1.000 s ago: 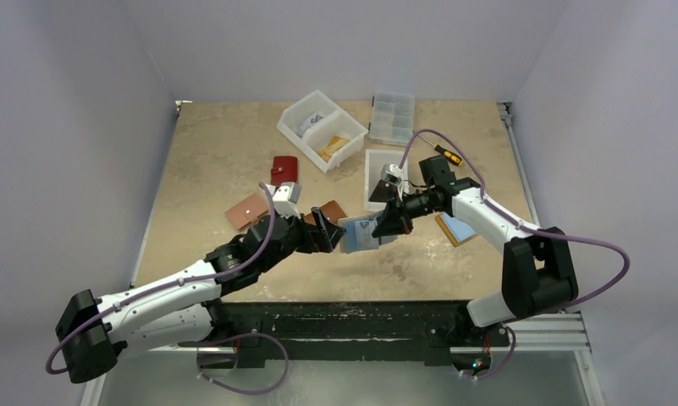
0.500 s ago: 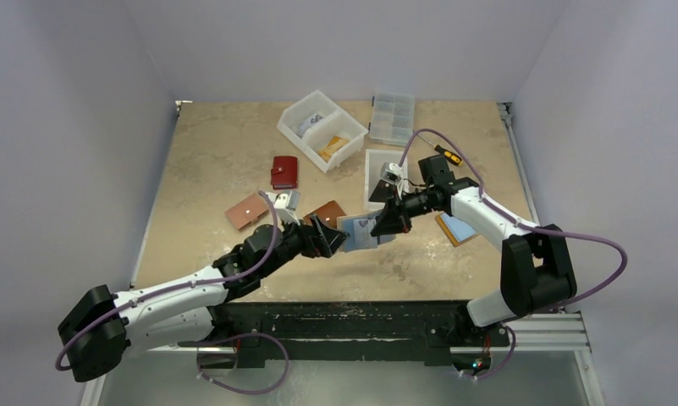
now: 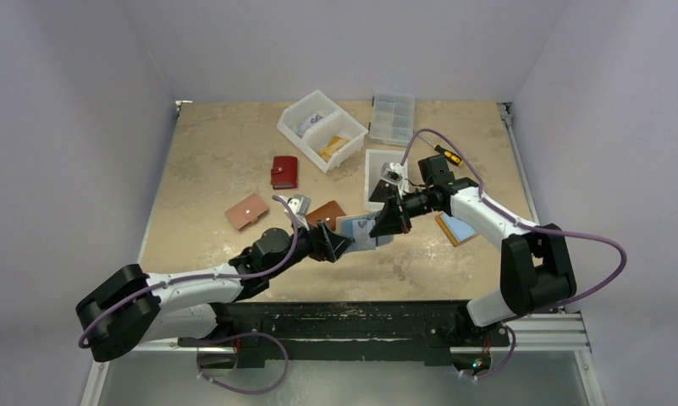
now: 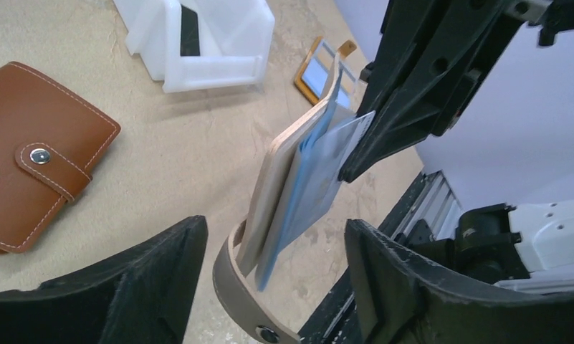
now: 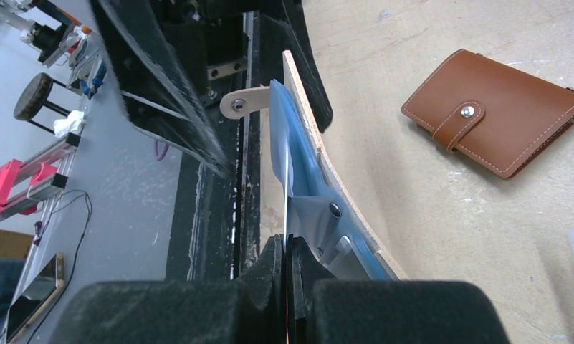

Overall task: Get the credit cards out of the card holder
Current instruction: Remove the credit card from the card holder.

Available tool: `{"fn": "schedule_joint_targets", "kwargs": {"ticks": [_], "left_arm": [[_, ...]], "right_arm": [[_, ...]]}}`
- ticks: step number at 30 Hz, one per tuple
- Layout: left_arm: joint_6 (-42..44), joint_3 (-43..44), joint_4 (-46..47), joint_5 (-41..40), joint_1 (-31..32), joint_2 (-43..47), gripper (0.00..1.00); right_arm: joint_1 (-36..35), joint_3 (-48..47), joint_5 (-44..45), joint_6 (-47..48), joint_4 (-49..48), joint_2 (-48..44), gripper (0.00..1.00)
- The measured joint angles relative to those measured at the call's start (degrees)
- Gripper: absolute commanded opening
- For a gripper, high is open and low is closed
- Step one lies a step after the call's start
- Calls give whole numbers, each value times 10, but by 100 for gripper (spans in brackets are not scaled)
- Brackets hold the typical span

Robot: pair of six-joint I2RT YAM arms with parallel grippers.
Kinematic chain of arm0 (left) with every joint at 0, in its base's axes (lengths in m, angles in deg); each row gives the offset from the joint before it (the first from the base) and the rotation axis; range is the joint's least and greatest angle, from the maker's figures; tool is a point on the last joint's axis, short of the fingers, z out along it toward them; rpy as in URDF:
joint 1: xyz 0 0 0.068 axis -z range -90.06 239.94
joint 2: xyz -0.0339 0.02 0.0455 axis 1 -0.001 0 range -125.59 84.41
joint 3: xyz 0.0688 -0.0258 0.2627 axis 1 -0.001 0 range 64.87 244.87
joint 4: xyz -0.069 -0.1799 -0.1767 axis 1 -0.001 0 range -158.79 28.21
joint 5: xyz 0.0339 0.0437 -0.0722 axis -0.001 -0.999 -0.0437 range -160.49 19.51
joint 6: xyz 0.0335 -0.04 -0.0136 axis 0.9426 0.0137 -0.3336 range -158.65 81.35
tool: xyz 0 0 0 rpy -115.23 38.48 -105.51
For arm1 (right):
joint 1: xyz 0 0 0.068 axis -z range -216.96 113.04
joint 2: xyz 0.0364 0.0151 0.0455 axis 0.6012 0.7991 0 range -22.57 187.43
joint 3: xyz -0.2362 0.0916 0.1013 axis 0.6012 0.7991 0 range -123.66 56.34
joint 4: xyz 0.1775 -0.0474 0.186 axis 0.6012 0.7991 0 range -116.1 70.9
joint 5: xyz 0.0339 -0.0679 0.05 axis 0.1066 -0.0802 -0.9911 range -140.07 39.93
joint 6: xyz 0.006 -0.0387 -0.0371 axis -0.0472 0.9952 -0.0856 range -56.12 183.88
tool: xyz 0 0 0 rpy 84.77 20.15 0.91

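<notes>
White two-compartment plastic bin [image 3: 344, 114] at the back of the bench [image 3: 208, 161] holds an orange item [image 3: 333, 145] in one bay and a white item [image 3: 310, 123] in the other. Tan leather card holder [image 4: 280, 172] is held up mid-bench – a pale blue-grey plastic sleeve fans out from its blue sleeves. Right claw [image 5: 287, 247] is pressed together on the sleeve's edge – left claw [image 4: 273, 229] is spread either side of the holder, both arms reaching inward
</notes>
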Motion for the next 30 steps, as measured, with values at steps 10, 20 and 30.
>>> {"fn": "schedule_joint_targets", "kwargs": {"ticks": [10, 20, 30], "left_arm": [[20, 26, 30, 52, -1, -85, 0], [2, -48, 83, 59, -28, -31, 0], [-39, -85, 83, 58, -50, 3, 0]], "right_arm": [[1, 1, -5, -14, -10, 0, 0], [2, 2, 19, -31, -27, 0, 0], [2, 2, 23, -31, -26, 7, 0]]}}
